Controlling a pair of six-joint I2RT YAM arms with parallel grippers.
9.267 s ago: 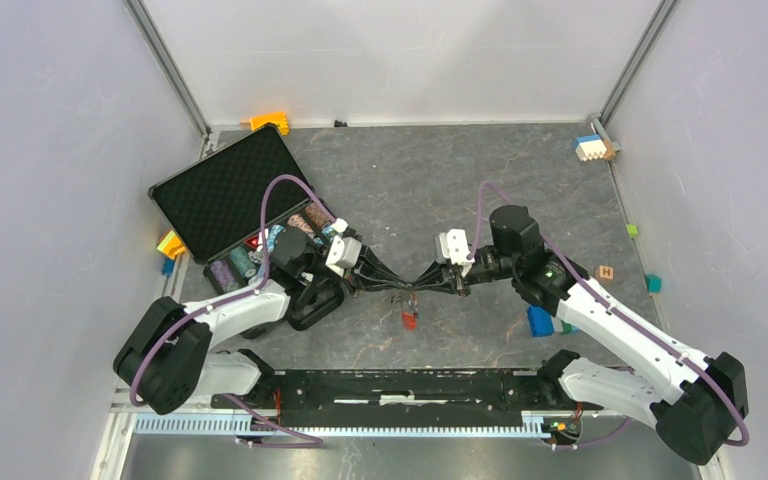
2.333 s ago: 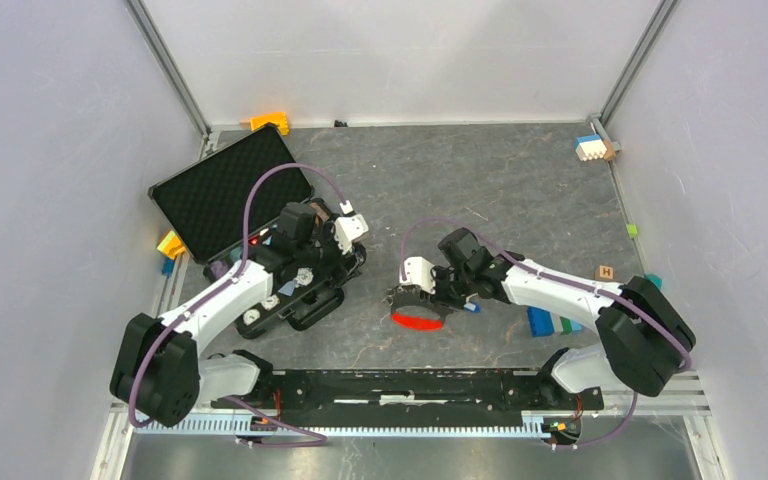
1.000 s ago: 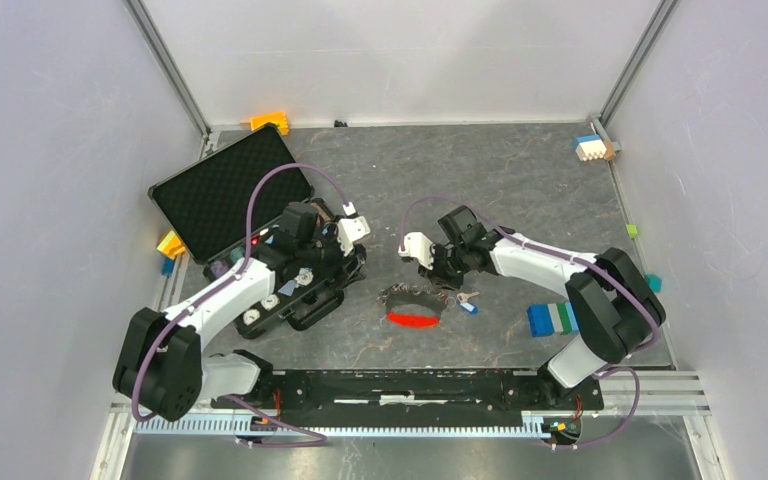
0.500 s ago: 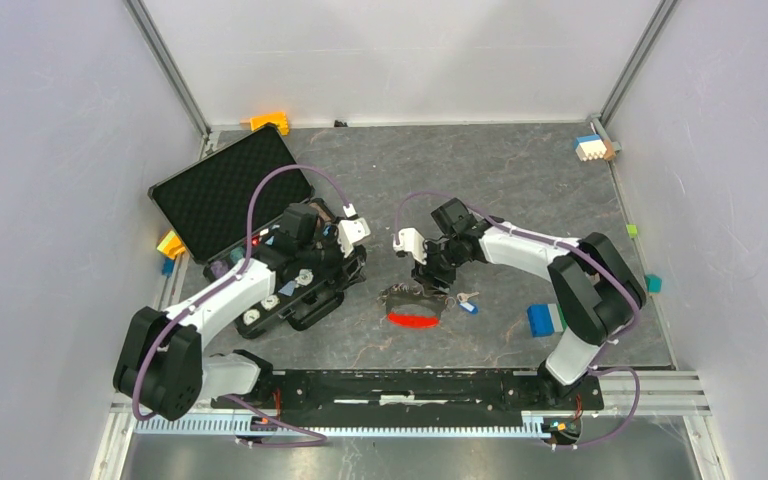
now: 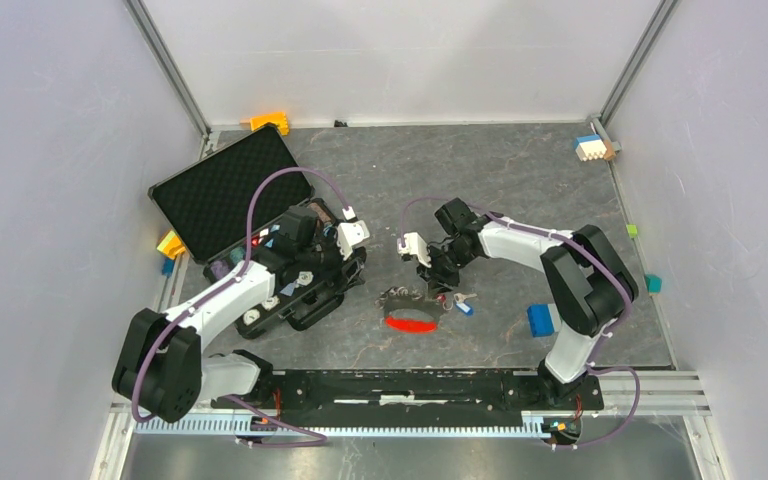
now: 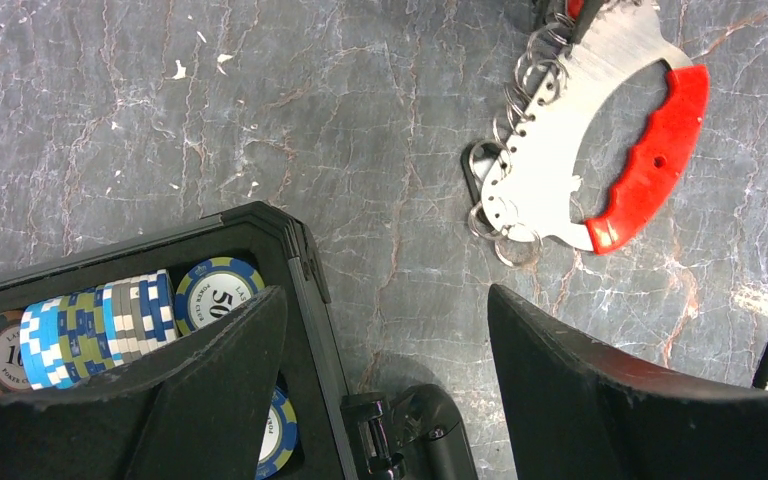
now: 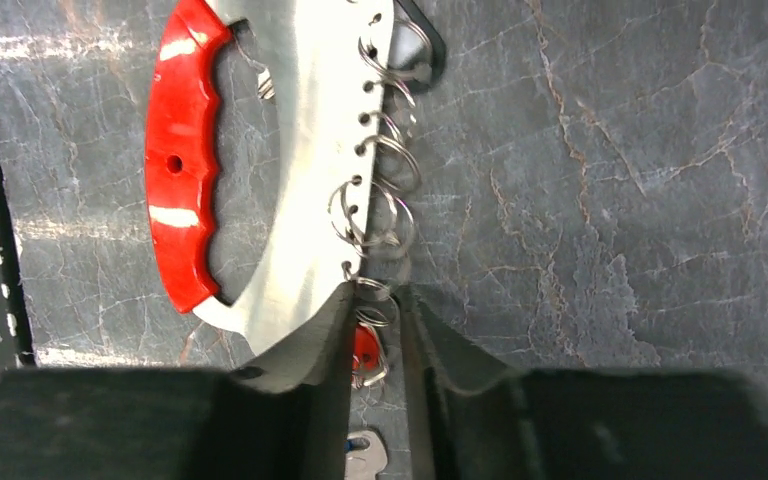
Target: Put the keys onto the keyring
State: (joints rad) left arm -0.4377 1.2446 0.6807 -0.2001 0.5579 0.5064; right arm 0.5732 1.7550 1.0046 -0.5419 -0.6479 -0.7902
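Observation:
The keyring, a curved silver plate with a red grip and several small rings, lies flat on the table. My right gripper is down at its ring end. Its jaws stand a narrow gap apart, astride the red key's head and a wire ring; whether they pinch either I cannot tell. The blue key lies loose just to the right. My left gripper hangs open and empty over the corner of the black case.
An open black case with poker chips lies at the left. A blue-green block sits right of the keys. Small blocks lie along the walls: orange, white-blue, teal.
My right gripper has come down onto the keyring's ring end, its jaws widening and then narrowing. The keyring, held up on edge before, now lies flat on the table. The left arm has come down and aside, its gripper opening.

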